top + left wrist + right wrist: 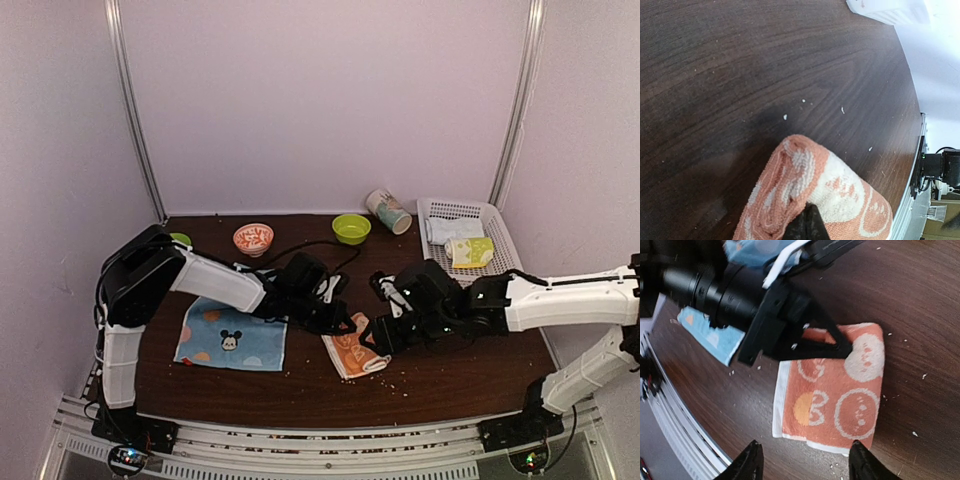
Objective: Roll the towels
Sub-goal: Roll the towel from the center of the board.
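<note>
Patterned bowl [253, 238] and green bowl [351, 228]: contents unreadable. White basket [505, 245], far right, holds a pale roll [450, 229] and a yellow-green roll [470, 252]; only the overhead view shows them.

My left gripper [846, 351]: jaws closed, tips on the orange towel [840, 410] at mid-table. My right gripper [807, 462]: jaws apart over its hemmed edge, gripping nothing. Blue towel [230, 338] lies flat on the left.

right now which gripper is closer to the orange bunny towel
Left. The left gripper, shut, rests its tips on the orange towel; the right gripper hangs open above the towel's opposite edge.
</note>
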Controlling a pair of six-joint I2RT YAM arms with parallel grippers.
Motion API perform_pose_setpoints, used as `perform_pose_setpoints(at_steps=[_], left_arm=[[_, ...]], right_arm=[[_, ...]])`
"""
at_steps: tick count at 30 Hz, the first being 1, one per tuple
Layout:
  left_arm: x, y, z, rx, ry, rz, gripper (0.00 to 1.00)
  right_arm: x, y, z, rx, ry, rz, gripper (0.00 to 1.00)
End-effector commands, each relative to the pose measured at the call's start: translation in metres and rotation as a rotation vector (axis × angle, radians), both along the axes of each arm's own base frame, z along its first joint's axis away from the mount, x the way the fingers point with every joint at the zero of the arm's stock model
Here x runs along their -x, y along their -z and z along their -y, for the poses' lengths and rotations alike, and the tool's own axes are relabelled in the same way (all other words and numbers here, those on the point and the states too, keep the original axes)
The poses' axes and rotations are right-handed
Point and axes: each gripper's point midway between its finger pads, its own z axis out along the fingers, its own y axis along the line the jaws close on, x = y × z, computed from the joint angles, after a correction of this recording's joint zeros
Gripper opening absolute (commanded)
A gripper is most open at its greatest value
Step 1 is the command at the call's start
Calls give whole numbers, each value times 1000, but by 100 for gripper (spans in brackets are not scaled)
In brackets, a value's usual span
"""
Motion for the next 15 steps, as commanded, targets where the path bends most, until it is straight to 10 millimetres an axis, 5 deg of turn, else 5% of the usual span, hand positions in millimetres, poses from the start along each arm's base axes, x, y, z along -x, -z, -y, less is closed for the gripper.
perform_pose_setpoints(at_steps=[1,6,15], left_arm=[[12,43,-31,-146,-33,-73,0],[12,44,-32,-151,-37,-72,0],[13,45,-36,-159,-45,-72,0]], right_arm=[[-17,-2,10,-202,63,-73,64],[-36,14,24,-335,147,-153,70],[-48,54,38,-428,315,-246,66]])
